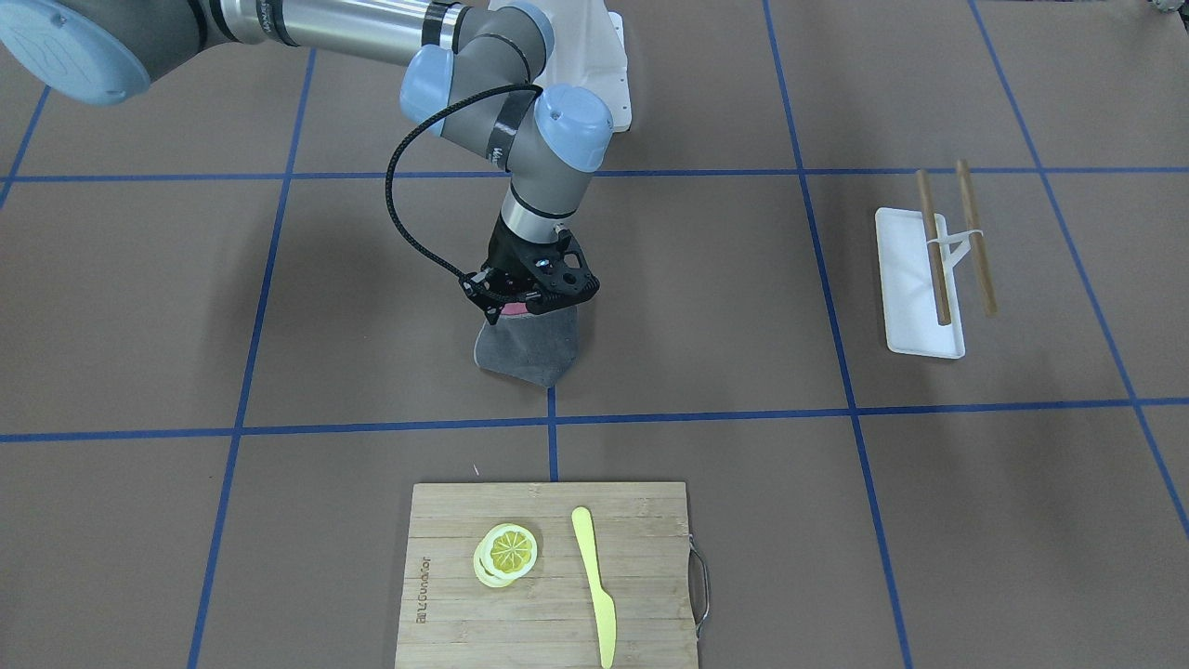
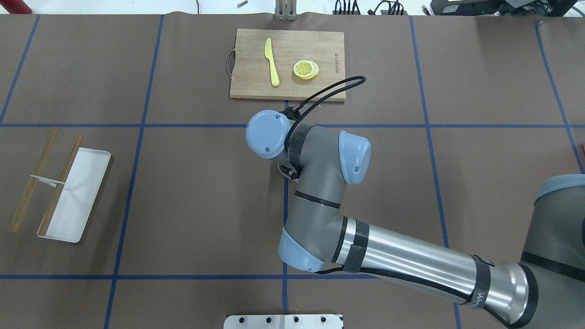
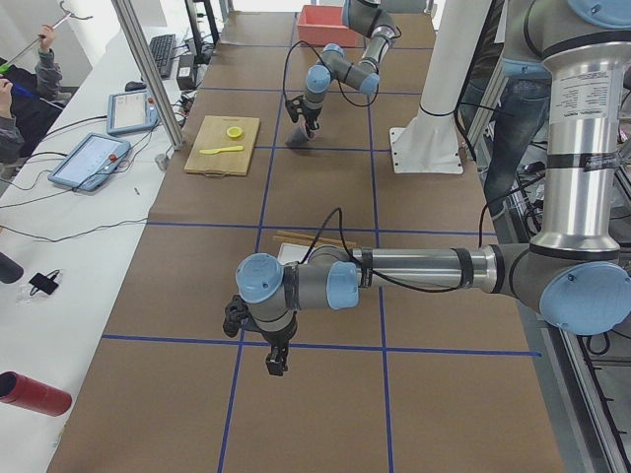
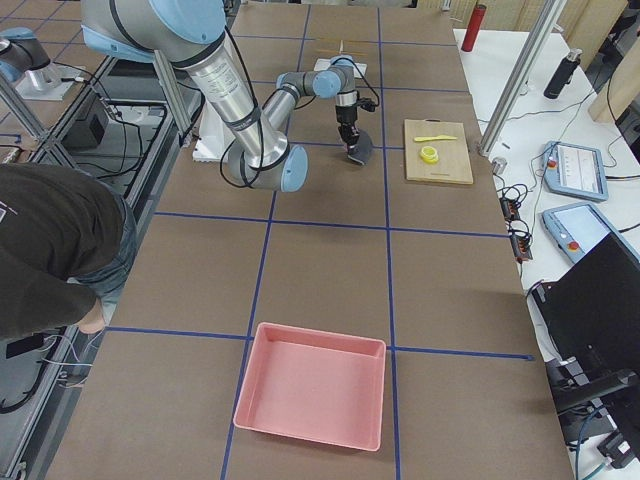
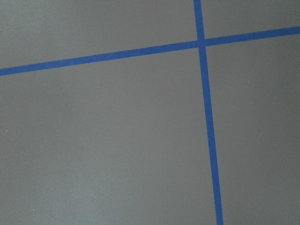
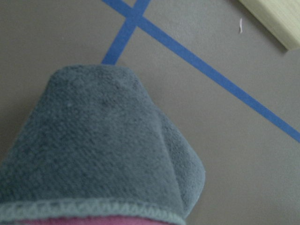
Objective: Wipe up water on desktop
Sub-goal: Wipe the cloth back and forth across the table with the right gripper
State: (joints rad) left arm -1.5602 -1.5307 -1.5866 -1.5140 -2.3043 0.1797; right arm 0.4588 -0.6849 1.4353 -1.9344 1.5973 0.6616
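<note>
Desktop (image 1: 706,307): matte brown, blue tape grid, shows in every view. Right gripper (image 1: 531,299) sits mid-table, jaws clamped on the top of a grey cloth (image 1: 531,351). The cloth hangs down and its lower edge looks to rest on the desktop, though I can't confirm contact from these angles.

Views differ:
- Overhead: wrist covers both gripper and cloth.
- Front view shows the grip clearly. Right wrist cam adds a pink strip at the cloth's held edge and a tape crossing just past its tip.
- Left gripper (image 3: 277,361) shows only in the left side view, hanging well above the surface by a tape line. I can't tell how far open it is. Its wrist cam shows only brown surface and a tape crossing.

Around it:
- Board (image 1: 548,576) is nearest to the cloth, across one tape line, with lemon slices (image 1: 507,554) and a yellow knife (image 1: 594,581) on it.
- White tray (image 1: 906,297) is well apart on the left-arm side, with two sticks (image 1: 934,246) laid partly over it.
- Pink bin (image 4: 312,398) sits at the right end, far off.
- A person (image 4: 50,250) bends beside the robot's side of the table there.
- The operators' side borders a white bench with tablets.
</note>
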